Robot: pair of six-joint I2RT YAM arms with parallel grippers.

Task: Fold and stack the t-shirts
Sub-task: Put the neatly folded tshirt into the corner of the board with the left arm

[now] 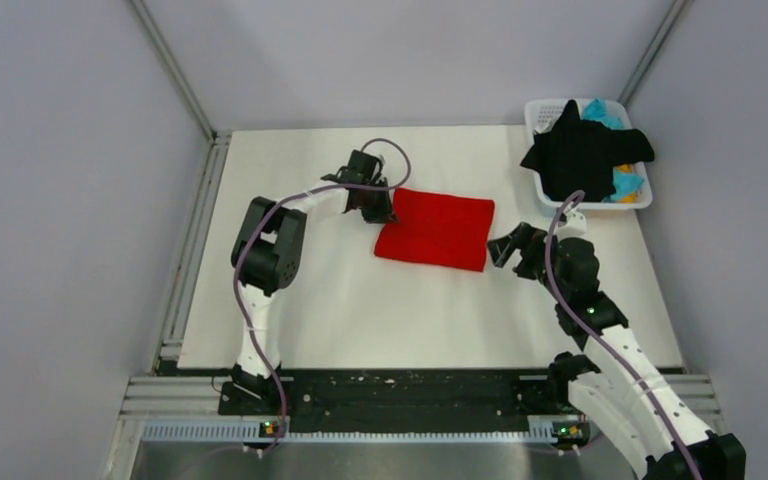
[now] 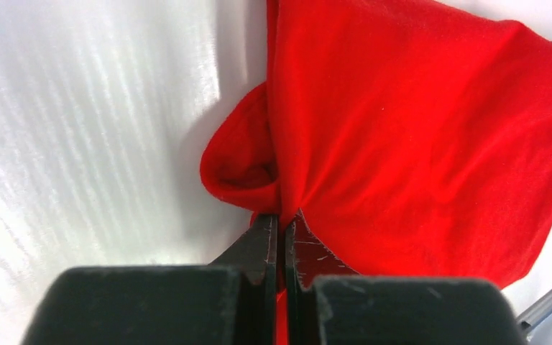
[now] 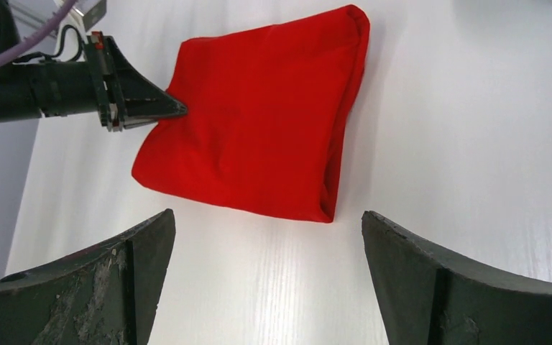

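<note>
1. At the left edge of the red t-shirt [image 1: 438,230], the left gripper [image 1: 380,207] is pinching the cloth. Its jaws are pressing together on a bunched fold of red fabric. The left arm is reaching in from the shirt's left side.
2. From the left wrist view, the two dark fingers [image 2: 262,241] are meeting with only a thin slit between them. Red cloth is showing in that slit. Just left of the fingertips, the shirt's edge is puckering into a small open loop.
3. The red t-shirt itself is lying on the white table [image 1: 360,310], folded into a rough rectangle and slightly skewed. From the right wrist view, its right side is showing a doubled, rounded fold. The rest of it is lying flat, with mild wrinkling near the pinch.
4. Just right of the shirt, the right gripper [image 1: 501,248] is pointing toward the shirt's right edge and is not touching it. Its fingers [image 3: 115,280] are spreading wide and are holding nothing. Only bare table and the shirt's near edge are showing between them.
5. Farther right of the shirt and beyond it, a white basket [image 1: 538,108] is sitting at the table's far right corner.
6. A black t-shirt [image 1: 585,155] is draping over the basket and spilling past its rim on the side facing the red shirt.
7. Cyan cloth [image 1: 600,110] is peeking out from under the black one at the basket's far and near ends. A small orange scrap [image 1: 622,168] is showing beside it, too small to make out its shape.
</note>
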